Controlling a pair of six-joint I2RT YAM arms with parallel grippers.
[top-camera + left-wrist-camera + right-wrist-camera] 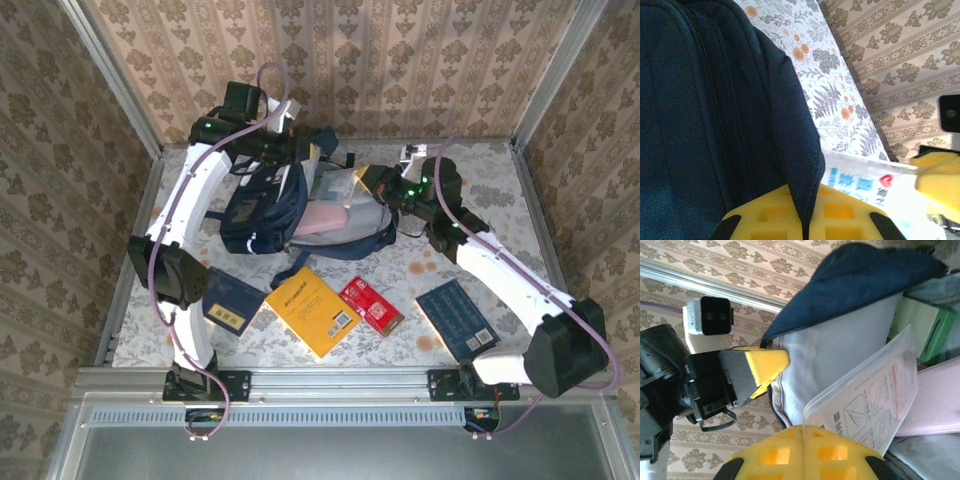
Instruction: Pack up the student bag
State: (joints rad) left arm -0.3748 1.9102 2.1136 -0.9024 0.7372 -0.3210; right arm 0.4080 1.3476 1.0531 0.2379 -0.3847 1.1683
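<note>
– what's nearest you?
– the dark blue book [230,300], yellow book [312,310], red packet [370,305] and blue book [457,318] lie flat on the table by my bases. no worry there.
– and the bag?
– the student bag [265,205] lies mid-table, its mouth open and the pale lining showing. my right claw [802,440] has its pads pressed together on one corner of the clear sleeve [865,395], which leans against the lining at the mouth. it's only a corner grip (slick plastic). i judge it may swivel or slip out if the sleeve's far edge snags the pink thing [935,405] inside.
– farther on?
– my left claw [767,365] is clamped on the navy rim by the zip and holds it up. it's a thin pinch of fabric. if it slides free, the flap drops over the mouth and blocks the sleeve. my two claws also sit near each other, so a careless push could knock them together.
</note>
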